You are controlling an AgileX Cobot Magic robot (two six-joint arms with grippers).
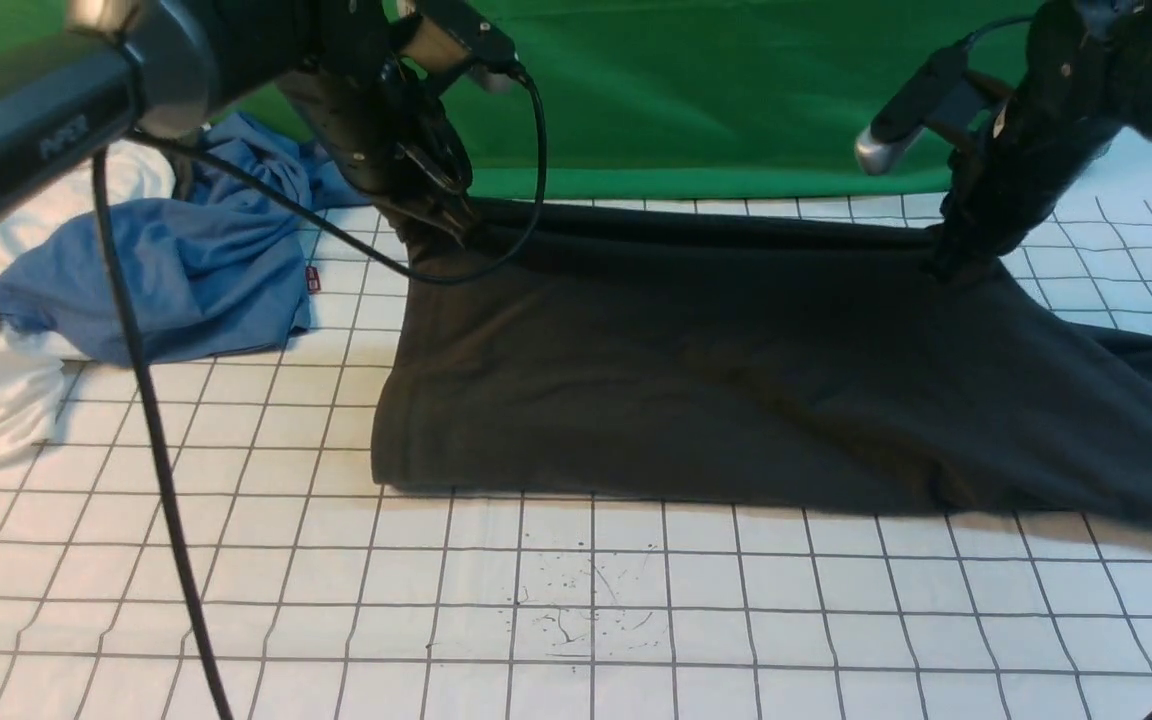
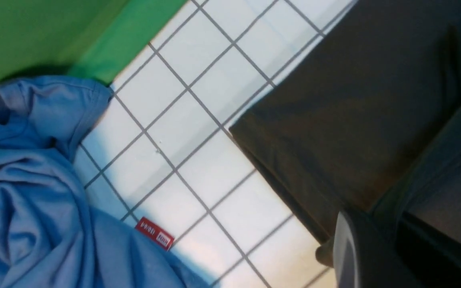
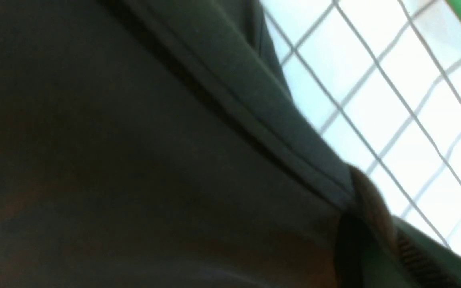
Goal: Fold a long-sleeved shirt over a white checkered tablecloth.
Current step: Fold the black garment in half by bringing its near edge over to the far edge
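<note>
1. Left claw (image 1: 451, 225) and right claw (image 1: 958, 262) are both clamped shut on the far edge of the long-sleeved shirt (image 1: 696, 370).
2. It lies on the white checkered tablecloth (image 1: 576, 600) — seemingly part-folded, with more folds likely left.

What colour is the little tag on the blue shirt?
The tag is red with a bit of white print, clearest in the left wrist view.

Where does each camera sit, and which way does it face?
Front: between the arms, facing forward at the long-sleeved shirt on the white checkered tablecloth; left gripper and right gripper show.
Left wrist: looks down on the shirt's corner and blue shirt; a finger shows.
Right wrist: close on the shirt's edge; the gripper barely shows.
All share shirt and tablecloth.
</note>
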